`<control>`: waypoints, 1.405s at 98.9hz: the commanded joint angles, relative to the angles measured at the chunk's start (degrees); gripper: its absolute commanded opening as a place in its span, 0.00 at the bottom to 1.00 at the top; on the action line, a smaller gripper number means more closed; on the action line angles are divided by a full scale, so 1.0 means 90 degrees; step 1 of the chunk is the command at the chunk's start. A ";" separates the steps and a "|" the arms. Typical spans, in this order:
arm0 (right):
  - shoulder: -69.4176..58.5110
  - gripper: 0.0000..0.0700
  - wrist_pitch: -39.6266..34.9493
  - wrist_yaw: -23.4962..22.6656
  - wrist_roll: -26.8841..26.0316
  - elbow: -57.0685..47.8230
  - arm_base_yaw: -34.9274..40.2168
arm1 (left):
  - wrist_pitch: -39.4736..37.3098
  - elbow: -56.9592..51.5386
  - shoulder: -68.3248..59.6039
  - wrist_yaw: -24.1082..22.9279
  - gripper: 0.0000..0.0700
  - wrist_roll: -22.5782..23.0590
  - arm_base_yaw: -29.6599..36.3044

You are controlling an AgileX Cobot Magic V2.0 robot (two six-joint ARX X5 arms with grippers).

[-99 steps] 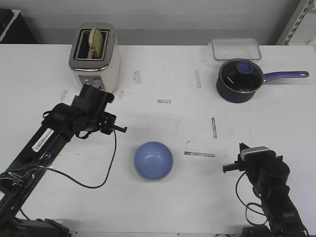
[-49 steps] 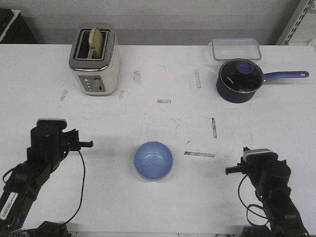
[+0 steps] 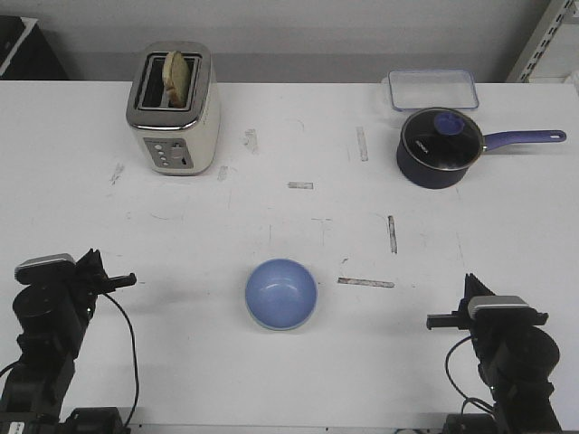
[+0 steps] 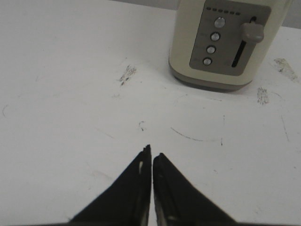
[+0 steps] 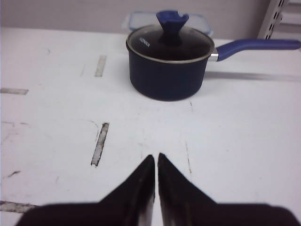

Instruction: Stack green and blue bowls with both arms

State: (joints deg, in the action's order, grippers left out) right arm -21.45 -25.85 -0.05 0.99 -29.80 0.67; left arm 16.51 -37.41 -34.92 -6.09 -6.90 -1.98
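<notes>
The blue bowl (image 3: pixel 281 294) sits upright near the front middle of the white surface (image 3: pixel 298 226), between the two arms and well apart from each; a green bowl may be nested under it, but the front view does not settle that. The left end effector (image 4: pixel 151 162) is clenched and empty, pointing toward the toaster (image 4: pixel 230 42). The right end effector (image 5: pixel 155 162) is likewise clenched and empty, facing the lidded saucepan (image 5: pixel 169 66).
</notes>
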 commanded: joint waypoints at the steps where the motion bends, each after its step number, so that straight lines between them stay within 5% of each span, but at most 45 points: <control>1: 0.0053 0.00 0.0221 -0.0039 -0.0102 -0.0012 0.0002 | -0.0168 -0.0046 0.0012 -0.0012 0.00 0.0340 -0.0005; 14: 0.0092 0.00 0.0464 -0.0036 -0.0095 -0.0012 0.0002 | -0.0425 -0.0046 0.0124 0.0015 0.00 0.0935 0.0002; 108: 0.0087 0.00 0.0493 0.0007 -0.0109 -0.0012 0.0002 | -0.0532 0.0002 0.2064 0.0012 0.00 0.0814 0.0083; 117: 0.0087 0.00 0.0493 0.0007 -0.0109 -0.0012 0.0002 | -0.0699 0.0233 0.2441 -0.0029 0.00 0.0823 0.0160; 126: 0.0087 0.00 0.0493 0.0007 -0.0109 -0.0012 0.0002 | -0.0879 0.0675 0.2841 -0.0622 0.00 0.0816 0.0163; 139: 0.0087 0.00 0.0493 0.0010 -0.0109 -0.0012 0.0002 | -0.1508 0.1591 0.3325 -0.0627 0.00 0.0814 0.0160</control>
State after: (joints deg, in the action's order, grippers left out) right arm -20.67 -21.98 -0.01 0.97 -29.78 0.69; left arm 6.11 -26.20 -6.24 -11.77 -0.32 -0.51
